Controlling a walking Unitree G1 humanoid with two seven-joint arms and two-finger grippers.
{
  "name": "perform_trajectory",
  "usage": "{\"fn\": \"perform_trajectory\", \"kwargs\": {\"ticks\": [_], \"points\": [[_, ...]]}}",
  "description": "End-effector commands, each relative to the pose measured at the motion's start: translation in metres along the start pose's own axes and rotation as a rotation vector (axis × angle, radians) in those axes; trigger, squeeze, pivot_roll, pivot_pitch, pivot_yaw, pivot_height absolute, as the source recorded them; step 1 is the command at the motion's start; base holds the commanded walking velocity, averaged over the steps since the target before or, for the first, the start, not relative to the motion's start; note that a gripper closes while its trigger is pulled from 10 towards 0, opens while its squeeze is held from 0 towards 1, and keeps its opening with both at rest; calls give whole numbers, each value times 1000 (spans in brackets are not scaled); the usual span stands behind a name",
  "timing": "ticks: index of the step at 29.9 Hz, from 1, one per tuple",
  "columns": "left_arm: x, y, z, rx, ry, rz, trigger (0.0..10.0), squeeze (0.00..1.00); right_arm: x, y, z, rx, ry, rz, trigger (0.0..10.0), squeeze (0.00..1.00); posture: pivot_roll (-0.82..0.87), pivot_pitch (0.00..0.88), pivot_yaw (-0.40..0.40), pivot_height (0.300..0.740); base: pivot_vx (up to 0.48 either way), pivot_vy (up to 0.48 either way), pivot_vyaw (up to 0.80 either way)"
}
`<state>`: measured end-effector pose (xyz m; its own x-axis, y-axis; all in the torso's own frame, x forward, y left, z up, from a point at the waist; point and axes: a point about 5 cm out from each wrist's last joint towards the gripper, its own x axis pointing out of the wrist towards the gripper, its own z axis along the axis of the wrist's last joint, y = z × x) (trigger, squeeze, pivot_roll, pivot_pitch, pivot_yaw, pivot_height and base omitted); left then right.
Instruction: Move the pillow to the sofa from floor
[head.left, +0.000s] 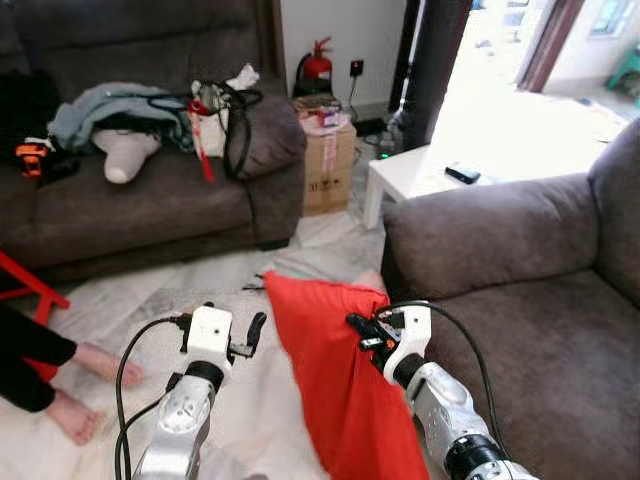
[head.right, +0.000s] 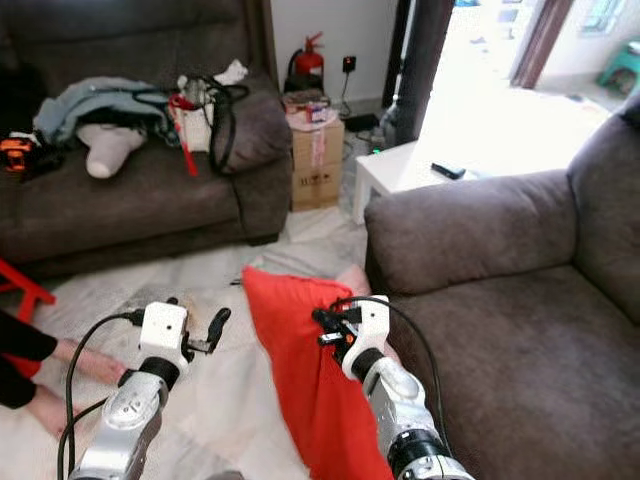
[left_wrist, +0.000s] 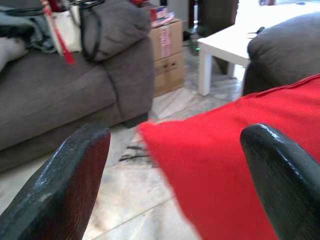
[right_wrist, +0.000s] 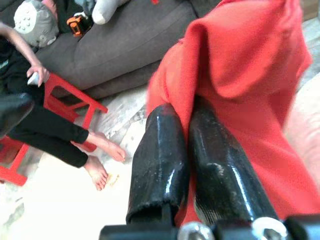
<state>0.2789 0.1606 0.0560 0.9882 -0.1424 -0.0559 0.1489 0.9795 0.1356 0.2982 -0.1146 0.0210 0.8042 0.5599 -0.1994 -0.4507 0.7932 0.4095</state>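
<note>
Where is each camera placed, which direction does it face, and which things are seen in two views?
Head eye views: look forward and down at red pillow, both arms, grey sofa.
Left wrist view: looks along open left claw toward the pillow.
Right wrist view: looks along right claw, shut on the pillow.
Shared: the pillow.

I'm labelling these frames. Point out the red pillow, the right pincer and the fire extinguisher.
red pillow (head.left: 330, 375), left eye view, middle of its cover
right pincer (head.left: 358, 327), left eye view, at its fingertips
fire extinguisher (head.left: 317, 66), left eye view, red body
</note>
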Motion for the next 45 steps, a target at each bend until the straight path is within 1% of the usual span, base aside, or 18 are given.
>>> {"fn": "perform_trajectory", "kwargs": {"ticks": [1, 3, 4, 6, 7, 9, 10, 13, 15, 19, 20, 21, 22, 24, 28, 30, 34, 45], "points": [[0, 0, 0, -5, 5, -4, 10000, 0, 8, 6, 24, -71, -72, 81, 10000, 0, 77, 53, -28, 740, 0, 0, 0], [0, 0, -1, -7, 8, -11, 10000, 0, 7, 7, 22, -85, -51, 108, 10000, 0, 77, 55, -26, 740, 0, 0, 0], [-1, -1, -2, -14, 21, -32, 10000, 0, 3, 7, 15, -131, 17, 169, 10000, 0, 78, 58, -25, 740, 0, 0, 0], [-1, -2, -3, -18, 26, -42, 10000, 0, 2, 7, 12, -149, 45, 192, 10000, 0, 78, 58, -25, 740, 0, 0, 0], [-2, -3, -5, -21, 39, -69, 10000, 0, -3, 6, 6, -195, 106, 224, 10000, 0, 81, 62, -24, 740, 0, 0, 0], [-3, -3, -5, -20, 42, -76, 10000, 0, -4, 5, 4, -206, 120, 229, 10000, 0, 82, 62, -23, 740, 0, 0, 0], [-3, -2, -5, -16, 49, -95, 10000, 0, -8, 1, 1, -230, 162, 242, 10000, 0, 83, 64, -21, 740, 0, 0, 0], [-3, -1, -6, -16, 61, -118, 10000, 0, -13, -3, -2, -257, 202, 253, 10000, 0, 84, 65, -18, 740, 0, 0, 0], [-3, 0, -6, -16, 64, -124, 10000, 0, -15, -5, -2, -264, 209, 262, 10000, 0, 83, 64, -16, 740, 0, 0, 0], [-3, 1, -6, -16, 67, -130, 10000, 0, -16, -9, 3, -290, 196, 247, 10000, 0, 81, 64, -14, 740, 0, 0, 0], [-2, 2, -5, -17, 66, -132, 10000, 0, -14, -15, 14, -285, 136, 163, 10000, 0, 82, 65, -14, 740, 0, 0, 0], [-2, 2, -5, -17, 66, -132, 10000, 0, -14, -15, 14, -285, 136, 163, 10000, 0, 82, 65, -14, 740, 0, 0, 0], [-2, 2, -5, -19, 66, -131, 10000, 0, -12, -21, 25, -247, 59, 69, 10000, 0, 80, 64, -14, 740, 0, 0, 0], [-2, 1, -5, -22, 67, -132, 10000, 0, -10, -25, 34, -245, -7, -20, 10000, 0, 78, 63, -14, 740, 0, 0, 0], [-2, 0, -5, -24, 69, -132, 10000, 0, -9, -23, 33, -223, -29, -34, 10000, 0, 81, 63, -14, 740, 0, 0, -514], [-2, 0, -5, -26, 69, -131, 10000, 0, -6, -16, 24, -213, -11, -12, 10000, 0, 83, 64, -15, 740, 0, 0, -775], [-3, 0, -5, -27, 69, -128, 10000, 0, -3, -8, 17, -213, -5, 9, 10000, 0, 84, 64, -17, 740, 0, 0, -781], [-3, -2, -5, -35, 69, -128, 10000, 0, -1, -5, 16, -201, -11, 1, 10000, 0, 82, 54, -20, 740, 0, 0, -776]]}}
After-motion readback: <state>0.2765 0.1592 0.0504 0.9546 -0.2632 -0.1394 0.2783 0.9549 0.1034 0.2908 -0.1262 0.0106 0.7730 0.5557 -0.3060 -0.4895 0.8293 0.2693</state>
